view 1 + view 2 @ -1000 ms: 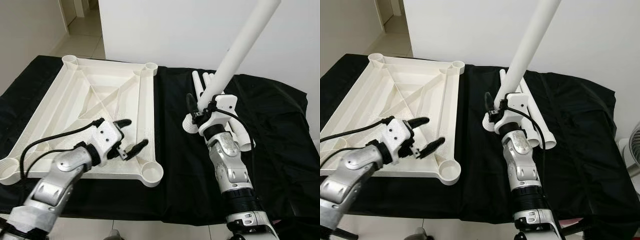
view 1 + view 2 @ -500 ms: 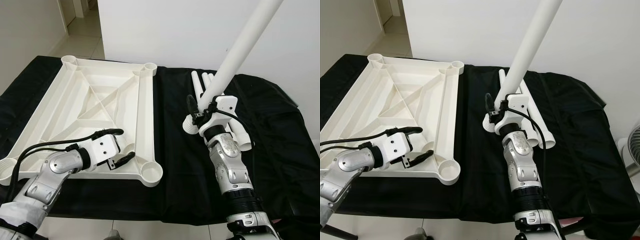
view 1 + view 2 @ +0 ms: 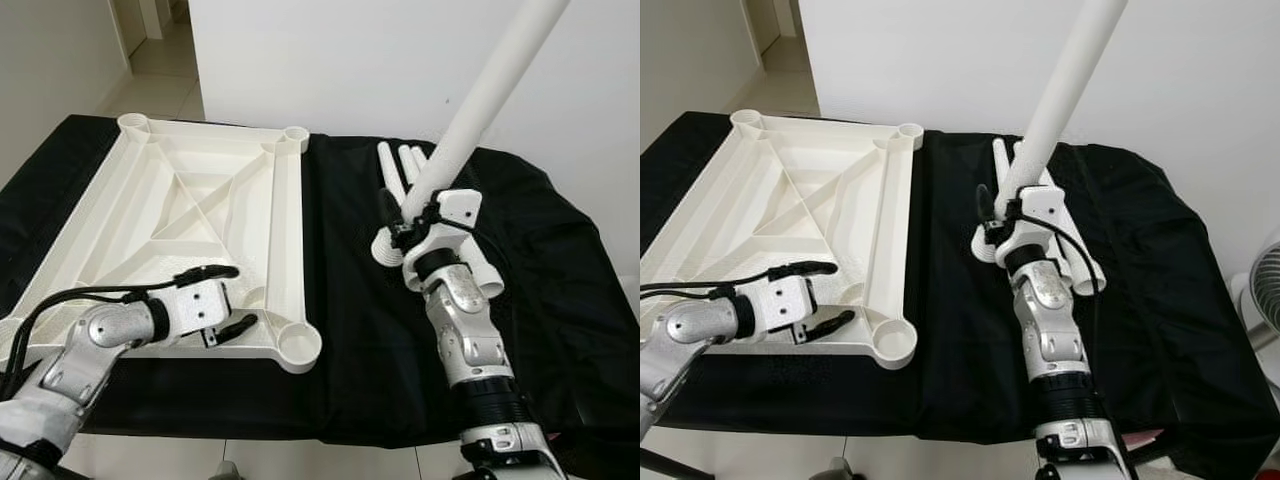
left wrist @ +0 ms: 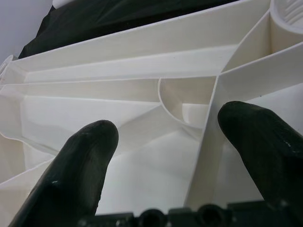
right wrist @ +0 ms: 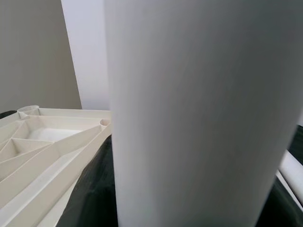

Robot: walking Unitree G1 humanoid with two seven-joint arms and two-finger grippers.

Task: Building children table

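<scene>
We see a table draped in a black cloth (image 3: 345, 330); on it lies a white ribbed tabletop (image 3: 190, 215), upside down, on our left, with spare white legs (image 3: 400, 165) lying to its right.

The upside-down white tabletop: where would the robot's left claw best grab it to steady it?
Probably the raised near rim of the tabletop, beside the near-right corner socket. The rim stands up as a thin wall, so two fingers can straddle it, one inside, one outside, coming from the robot's side. The left gripper sits over an inner rib, open. The right gripper holds a leg.
</scene>
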